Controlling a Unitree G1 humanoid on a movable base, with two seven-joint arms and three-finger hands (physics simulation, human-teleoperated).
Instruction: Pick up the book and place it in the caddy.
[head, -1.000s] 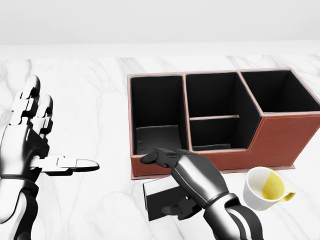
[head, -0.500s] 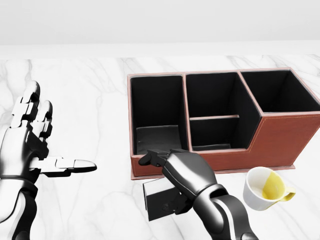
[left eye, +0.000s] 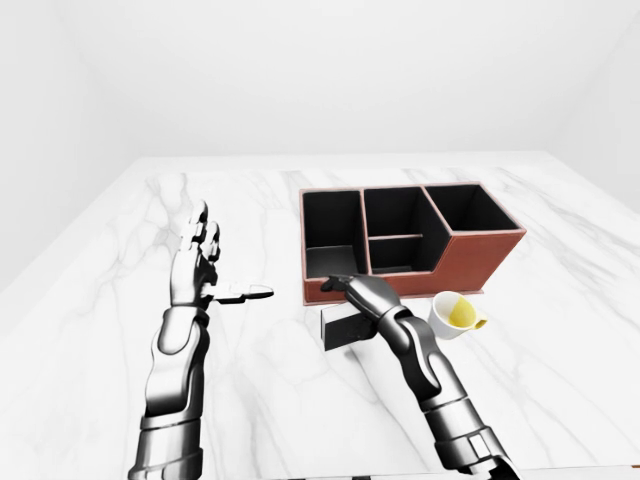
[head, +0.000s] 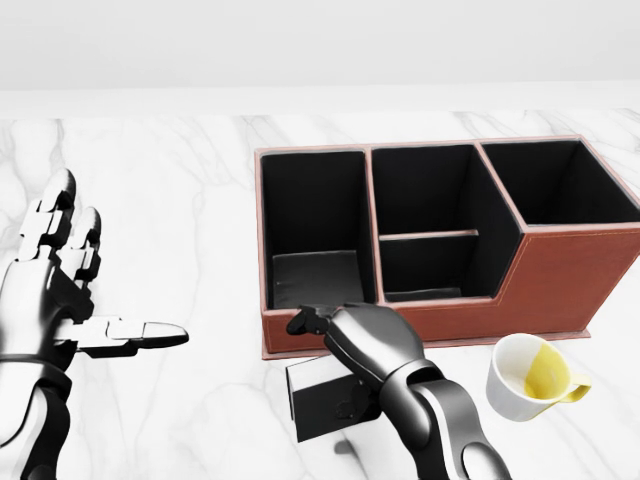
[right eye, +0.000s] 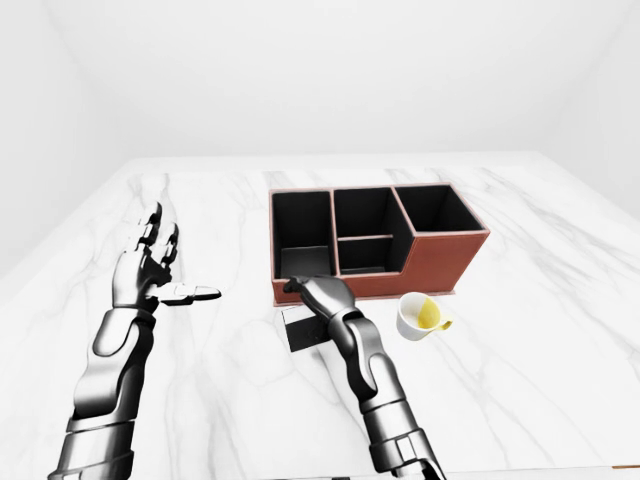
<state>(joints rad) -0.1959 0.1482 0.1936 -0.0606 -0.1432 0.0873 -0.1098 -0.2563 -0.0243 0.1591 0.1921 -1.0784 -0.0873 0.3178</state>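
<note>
Leftmost in the head view, the left hand (head: 60, 300) stands raised above the white marbled bench (head: 180, 200), spread wide, its fingers (head: 48, 222) pointing up and its thumb stretched out level toward the right; it holds nothing and touches nothing. Right of it, low in the middle of the view, the dark book (head: 322, 396) lies just below the near wall of the caddy (head: 560, 275), close to that wall; whether it rests flat on the bench or is slightly lifted I cannot tell. The right hand (head: 362, 352) lies over the book's right part, its fingers (head: 312, 322) curled down over the top edge and reaching toward the caddy's wall; the grip looks still open over the book, though the underside of the hand is hidden. The caddy itself is a reddish-brown box with black insides, divided into a tall left compartment, two smaller middle ones, and a raised one at the right. Further right, near the caddy's lower right corner, a white mug (head: 532, 378) with a yellow interior lies tipped on the bench.
</note>
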